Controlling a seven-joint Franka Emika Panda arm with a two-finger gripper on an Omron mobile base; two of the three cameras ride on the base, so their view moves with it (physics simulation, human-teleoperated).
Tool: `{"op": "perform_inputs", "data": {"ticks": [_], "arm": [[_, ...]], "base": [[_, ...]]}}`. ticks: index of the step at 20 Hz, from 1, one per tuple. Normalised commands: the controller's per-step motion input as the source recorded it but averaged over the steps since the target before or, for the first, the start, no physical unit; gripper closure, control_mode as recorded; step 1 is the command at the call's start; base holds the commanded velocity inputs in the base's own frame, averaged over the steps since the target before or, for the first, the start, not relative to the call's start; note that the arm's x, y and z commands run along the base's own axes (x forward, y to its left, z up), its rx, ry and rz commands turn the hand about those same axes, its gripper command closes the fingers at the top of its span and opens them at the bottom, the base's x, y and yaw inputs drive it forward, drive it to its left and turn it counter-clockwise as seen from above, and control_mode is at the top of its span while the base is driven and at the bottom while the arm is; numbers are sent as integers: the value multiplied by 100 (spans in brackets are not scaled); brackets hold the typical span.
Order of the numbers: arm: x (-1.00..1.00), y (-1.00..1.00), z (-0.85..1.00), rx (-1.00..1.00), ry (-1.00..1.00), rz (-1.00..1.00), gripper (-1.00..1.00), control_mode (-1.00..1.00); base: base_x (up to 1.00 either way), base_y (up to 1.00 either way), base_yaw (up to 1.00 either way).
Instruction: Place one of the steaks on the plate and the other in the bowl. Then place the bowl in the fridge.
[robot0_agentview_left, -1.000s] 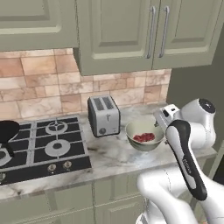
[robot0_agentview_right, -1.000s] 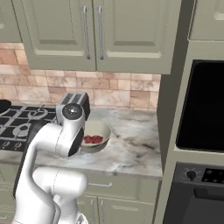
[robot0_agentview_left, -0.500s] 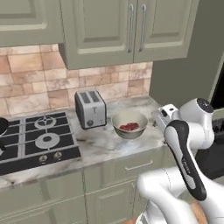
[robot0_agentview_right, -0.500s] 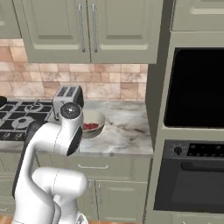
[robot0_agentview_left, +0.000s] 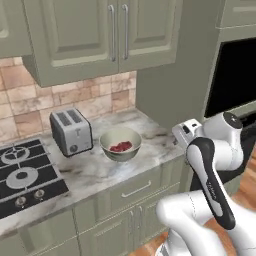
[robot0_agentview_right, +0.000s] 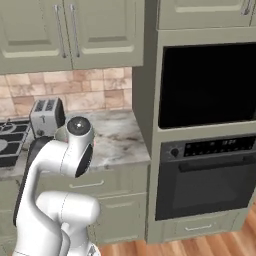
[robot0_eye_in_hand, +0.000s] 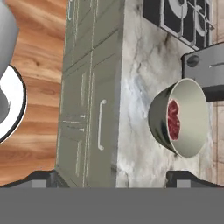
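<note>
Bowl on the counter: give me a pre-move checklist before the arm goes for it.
1. Steak inside the bowl: ok, red meat lies in it.
2. Bowl upright on the counter, beside the toaster and apart from it: ok.
3. Hand open and holding nothing: ok, its fingertips stand wide apart in the hand view.
4. Hand lined up over the bowl: not ok, the bowl sits off to one side in the hand view.
5. Fridge open and ready: cannot tell.
6. Second steak on the plate: cannot tell.
</note>
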Motion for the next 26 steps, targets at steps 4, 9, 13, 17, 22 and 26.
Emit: {"op": "perform_inputs", "data": {"ticks": [4, 9, 13, 17, 22, 26], "arm": [[0, 0, 0, 0, 0, 0, -100, 100], [0, 0, 0, 0, 0, 0, -100, 100], [0, 0, 0, 0, 0, 0, -100, 100], [0, 0, 0, 0, 0, 0, -100, 100], [0, 0, 0, 0, 0, 0, -100, 100], [0, 0, 0, 0, 0, 0, -100, 100]], "base": [[-22, 3, -43], [-16, 3, -49], [-11, 0, -53], [-12, 0, -54], [-16, 0, -54], [-23, 0, -59]]}}
